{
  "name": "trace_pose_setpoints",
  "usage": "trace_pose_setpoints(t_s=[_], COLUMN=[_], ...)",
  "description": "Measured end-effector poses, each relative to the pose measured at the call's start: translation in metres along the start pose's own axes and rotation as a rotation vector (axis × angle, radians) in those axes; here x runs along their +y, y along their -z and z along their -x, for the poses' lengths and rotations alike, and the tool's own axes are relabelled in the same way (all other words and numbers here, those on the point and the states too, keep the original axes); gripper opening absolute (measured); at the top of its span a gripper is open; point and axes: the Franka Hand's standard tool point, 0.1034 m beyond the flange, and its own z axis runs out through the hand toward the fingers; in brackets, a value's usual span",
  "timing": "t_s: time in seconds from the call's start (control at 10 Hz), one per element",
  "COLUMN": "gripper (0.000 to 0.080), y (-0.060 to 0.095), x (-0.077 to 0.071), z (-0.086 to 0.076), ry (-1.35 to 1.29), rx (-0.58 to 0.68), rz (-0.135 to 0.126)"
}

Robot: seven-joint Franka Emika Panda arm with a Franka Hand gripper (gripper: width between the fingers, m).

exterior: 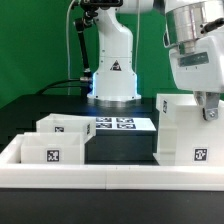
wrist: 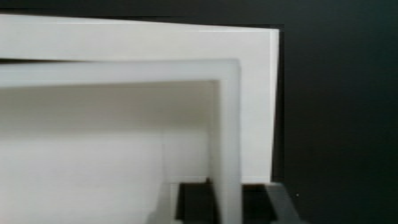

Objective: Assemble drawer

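Observation:
The white drawer box point(exterior: 180, 130) stands upright at the exterior view's right, with a marker tag low on its front. My gripper point(exterior: 209, 112) comes down from above onto the top of its front wall. In the wrist view the gripper point(wrist: 226, 208) straddles a thin white wall point(wrist: 226, 120) of the box, with a dark finger point(wrist: 192, 206) tight against each side of it. The jaws look shut on this wall. The box's wide white face point(wrist: 107, 130) fills most of the wrist view. Two smaller white drawer parts point(exterior: 60, 125) point(exterior: 55, 150) with tags sit at the exterior view's left.
The marker board point(exterior: 120, 124) lies flat on the black table between the parts. The arm's white base point(exterior: 112, 80) stands behind it. A raised white rim point(exterior: 110, 182) runs along the front and turns back at the left.

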Motion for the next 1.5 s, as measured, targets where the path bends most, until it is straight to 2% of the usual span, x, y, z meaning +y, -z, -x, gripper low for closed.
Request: trace_pose_setpoints(t_s=[0.3, 0.6, 0.8, 0.9, 1.0, 1.1, 1.2, 1.3, 1.4, 1.5], gripper=[0.0044, 0.0044, 0.0044, 0.0103, 0.0292, 0.0292, 0.0479, 0.0479, 0.0612, 0.0612], y=[-0.001, -0.003, -0.003, -0.003, -0.002, -0.002, -0.001, 0.001, 0.003, 0.009], x=[-0.001, -0.020, -0.019, -0.020, -0.021, -0.022, -0.022, -0.022, -0.021, -0.020], z=[0.000, -0.002, -0.002, -0.002, -0.001, -0.001, 0.000, -0.001, -0.001, 0.000], ry=[0.000, -0.013, -0.015, -0.010, -0.006, -0.001, 0.014, 0.081, 0.131, 0.187], rx=[0.000, -0.009, -0.013, -0.013, -0.013, -0.013, -0.014, -0.017, -0.017, -0.016], rz=[0.000, 0.005, 0.015, 0.012, 0.008, 0.005, 0.003, 0.002, 0.001, -0.004])
